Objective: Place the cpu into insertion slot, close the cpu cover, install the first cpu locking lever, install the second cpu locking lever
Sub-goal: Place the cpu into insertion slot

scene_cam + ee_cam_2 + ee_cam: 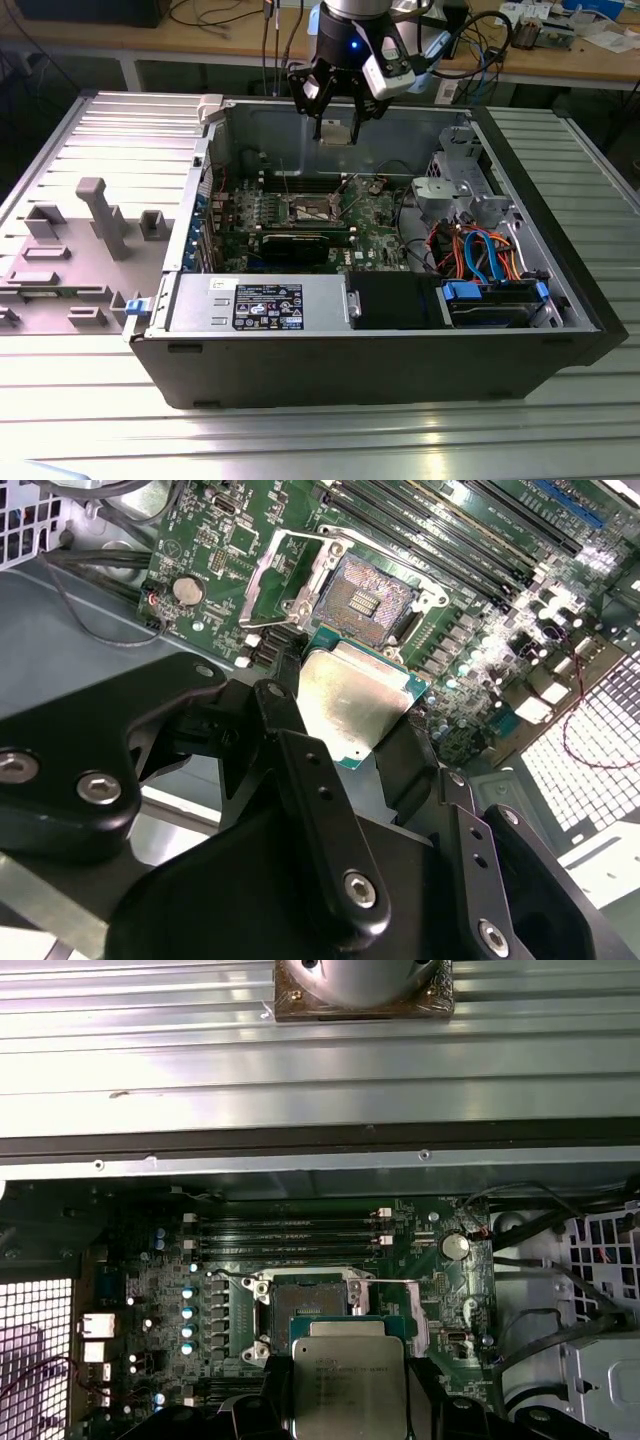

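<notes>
Silver-topped cpu sits clamped in the hand; it should probably hang level and square above the open insertion slot.

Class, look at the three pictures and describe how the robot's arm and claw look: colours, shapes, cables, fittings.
The arm's wrist is silver-grey above a black collar with a small blue light. A pale grey box sits at its side, with black cables looping off. The claw is matte black: flat jointed links pinned by silver hex screws.
</notes>
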Robot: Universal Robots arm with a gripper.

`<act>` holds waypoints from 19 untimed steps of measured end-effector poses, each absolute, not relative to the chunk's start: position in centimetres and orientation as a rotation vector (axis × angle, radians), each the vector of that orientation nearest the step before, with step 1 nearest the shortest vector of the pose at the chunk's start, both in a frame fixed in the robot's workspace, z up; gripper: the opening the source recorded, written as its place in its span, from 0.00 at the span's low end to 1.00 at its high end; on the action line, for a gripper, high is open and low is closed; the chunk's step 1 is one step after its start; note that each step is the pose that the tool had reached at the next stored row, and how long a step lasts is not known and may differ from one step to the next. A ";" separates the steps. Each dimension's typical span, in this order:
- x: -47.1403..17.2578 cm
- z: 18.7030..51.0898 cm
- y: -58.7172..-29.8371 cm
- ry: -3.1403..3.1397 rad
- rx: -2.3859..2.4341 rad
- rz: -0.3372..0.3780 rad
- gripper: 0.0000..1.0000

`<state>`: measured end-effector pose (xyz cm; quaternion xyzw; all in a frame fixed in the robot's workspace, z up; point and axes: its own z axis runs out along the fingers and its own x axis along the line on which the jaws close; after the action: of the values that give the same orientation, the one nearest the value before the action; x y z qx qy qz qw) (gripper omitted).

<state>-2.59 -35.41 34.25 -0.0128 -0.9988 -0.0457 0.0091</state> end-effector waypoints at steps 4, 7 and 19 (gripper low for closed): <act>-2.6 34.1 -35.4 -3.120 -0.040 -0.143 0.55; -2.6 34.1 -35.4 -3.120 -0.040 -0.143 0.55; -2.6 33.6 -35.4 -3.120 -0.040 -0.143 0.55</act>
<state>-2.59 -35.41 33.57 -0.0128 -0.9988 -0.0457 0.0091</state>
